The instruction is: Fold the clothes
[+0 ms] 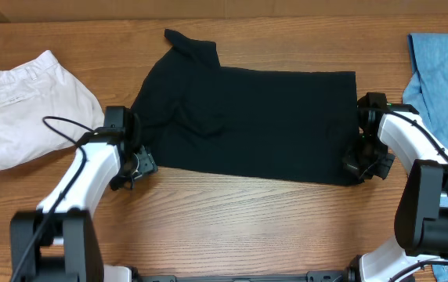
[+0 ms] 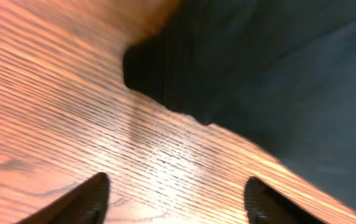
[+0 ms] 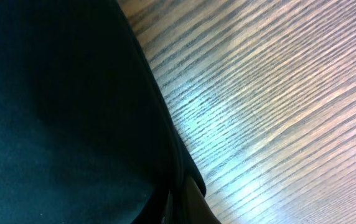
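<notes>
Our black shirt (image 1: 247, 117) lies spread out mid-table, with the white trousers (image 1: 20, 110) off to the left and the blue jeans (image 1: 443, 70) at the right edge. The right gripper (image 1: 363, 166) is pressed together on the shirt's near right hem, a thin pinch by the look of it. The left gripper (image 2: 177, 182) hangs spread over bare wood just beside the near left corner, holding nothing. If we lift now, only one side comes up and the shirt skews, or that hem slips out. The table (image 1: 232, 211) is smooth, slightly glossy wood, bare in front of the shirt.
</notes>
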`<state>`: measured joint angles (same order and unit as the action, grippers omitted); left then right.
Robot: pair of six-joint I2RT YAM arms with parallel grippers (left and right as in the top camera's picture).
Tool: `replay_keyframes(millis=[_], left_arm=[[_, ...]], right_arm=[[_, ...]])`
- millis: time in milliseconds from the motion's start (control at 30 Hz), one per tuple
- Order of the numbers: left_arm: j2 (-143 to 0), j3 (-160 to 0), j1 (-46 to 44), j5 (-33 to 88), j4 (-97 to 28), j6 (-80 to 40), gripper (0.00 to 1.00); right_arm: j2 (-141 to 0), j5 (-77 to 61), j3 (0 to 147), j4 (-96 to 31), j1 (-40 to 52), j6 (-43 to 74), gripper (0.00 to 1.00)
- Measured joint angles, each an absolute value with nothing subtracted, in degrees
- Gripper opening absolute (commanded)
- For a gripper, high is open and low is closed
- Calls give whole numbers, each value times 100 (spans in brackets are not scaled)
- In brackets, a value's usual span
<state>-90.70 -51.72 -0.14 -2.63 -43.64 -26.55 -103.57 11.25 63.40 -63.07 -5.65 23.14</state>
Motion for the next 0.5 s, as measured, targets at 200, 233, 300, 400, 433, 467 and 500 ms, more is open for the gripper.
replay_keyframes(millis=[200, 233, 300, 400, 433, 467, 500], left_arm=[[-8423, -5172, -14, -585, -4176, -2657, 83], [-8405, -5172, -12, -694, -4147, -2655, 84], [-8433, -5172, 3, -880, -3997, -2617, 83], [-8586, -5172, 40, -1024, -3677, -2443, 82], [-8687, -5172, 43, -1061, -3597, -2386, 80], [-8805, -5172, 49, -1085, -3509, -2349, 79], [-8960, -5172, 51, -1098, -3387, -2294, 78]], right_arm=[[-10357, 1142, 6340, -6294, -565, 2338, 4], [-10357, 1142, 6340, -6294, -565, 2338, 4], [-10357, 1142, 6340, -6278, -565, 2340, 4], [-10357, 1142, 6337, -6270, -565, 2349, 4], [-10357, 1142, 6337, -6270, -565, 2353, 4], [-10357, 1144, 6337, -6267, -565, 2355, 4], [-10357, 1146, 6337, -6267, -565, 2353, 4]])
